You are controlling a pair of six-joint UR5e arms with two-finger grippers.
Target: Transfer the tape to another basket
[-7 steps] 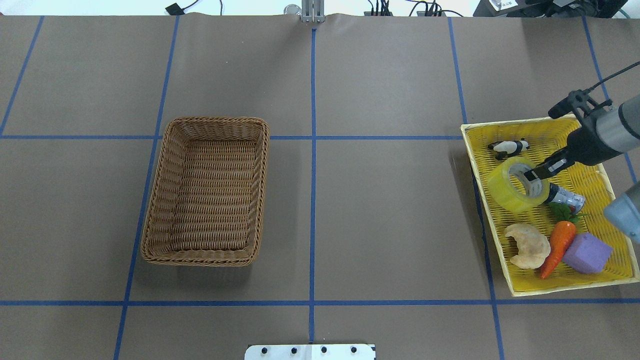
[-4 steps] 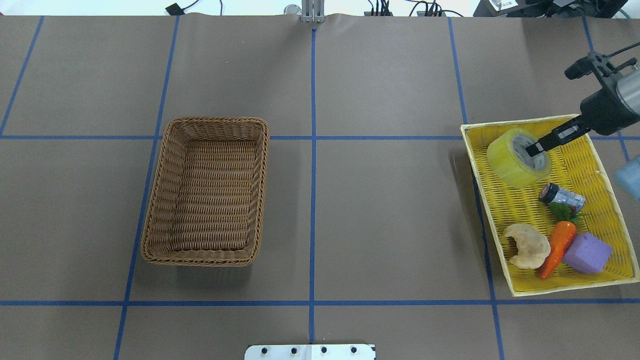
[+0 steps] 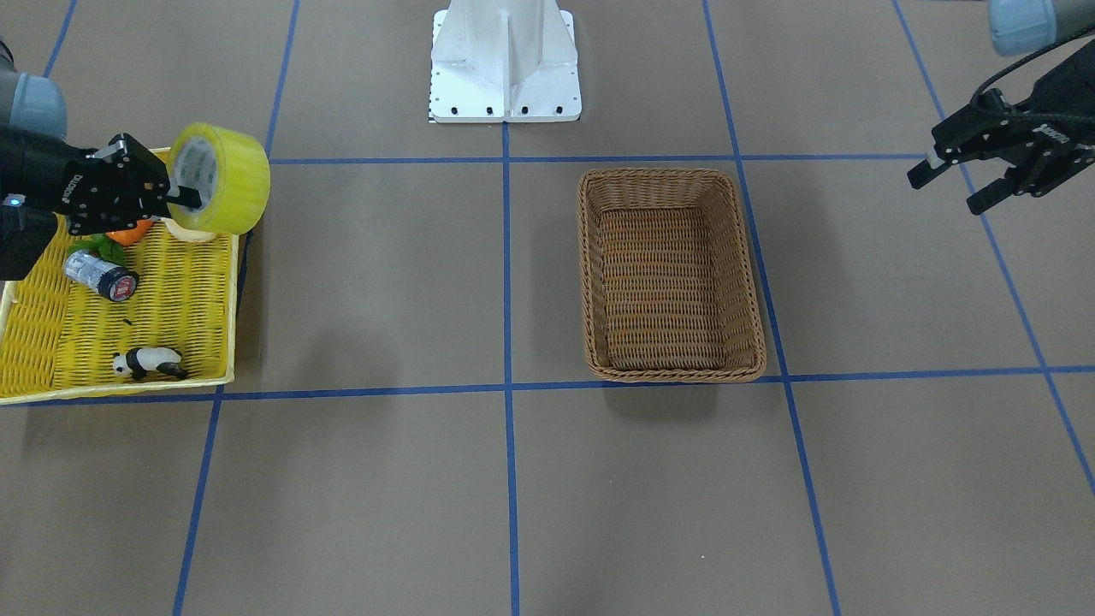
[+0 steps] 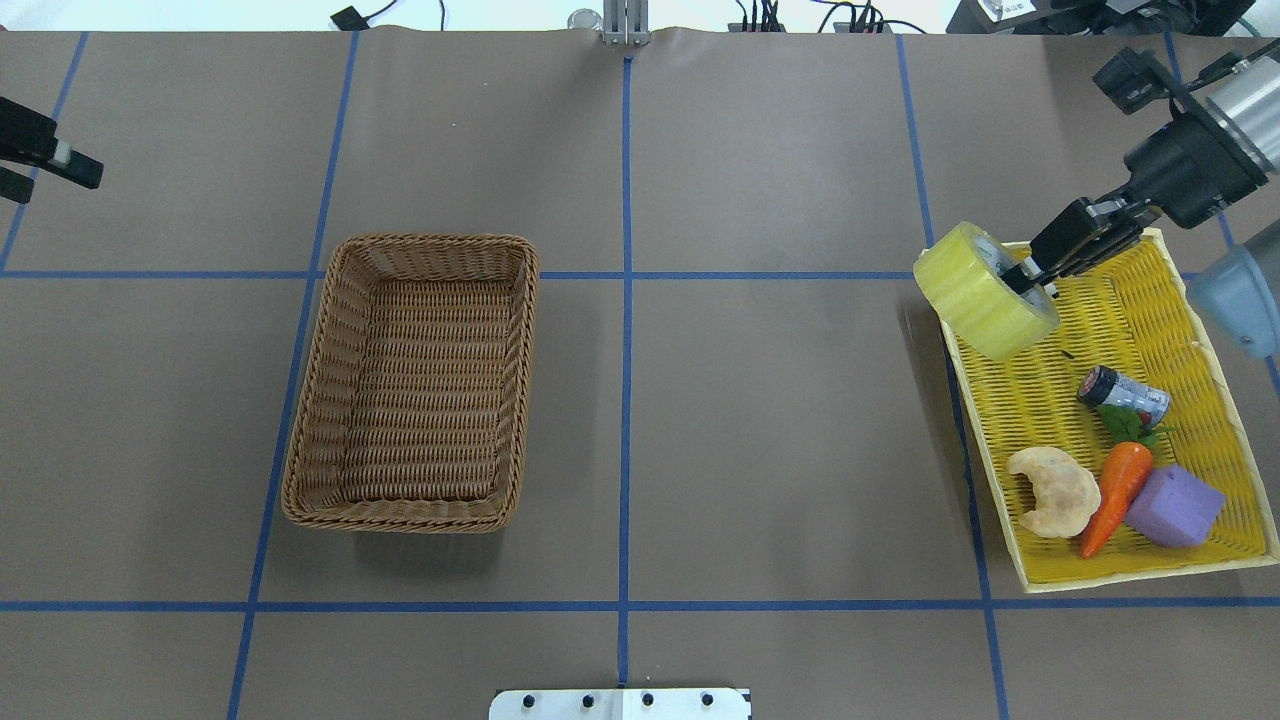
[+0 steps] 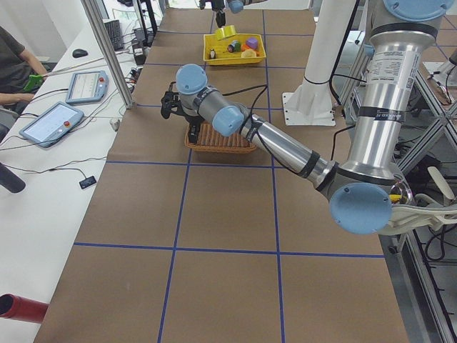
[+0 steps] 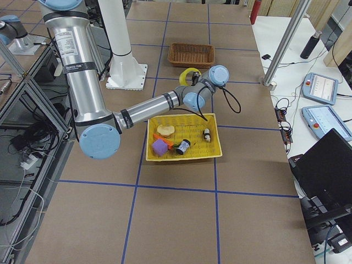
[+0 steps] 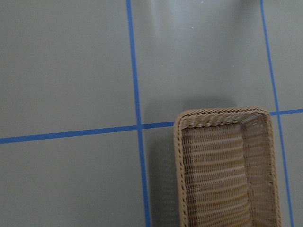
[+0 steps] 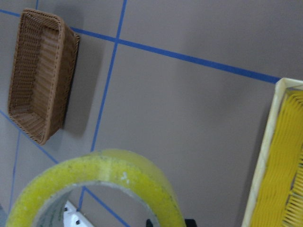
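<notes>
Hanging in the air over the 10 o'clock corner of the yellow tray (image 4: 1030,400), as the overhead camera sees it, the tape (image 4: 975,300) is tipped on its edge, clear of the weave beneath. The right end effector (image 4: 1030,278) is clenched on the roll's wall, with one finger reaching into the white core. The roll juts past the tray's rim toward 9 o'clock, out over the brown counter (image 4: 780,430).

Down in the tray lie a small can (image 4: 1125,393) near the middle and, toward 6 o'clock, a pastry (image 4: 1055,490), a carrot (image 4: 1115,490) and a purple block (image 4: 1175,505) close together. From the operators' side a little panda toy (image 3: 147,363) also shows in the tray.

The basket (image 4: 437,242) sits well apart from the tape, off toward 9 o'clock across the centre line. The left end effector (image 3: 949,190) hovers at about 10 o'clock of the basket, released, its fingers spread apart.
</notes>
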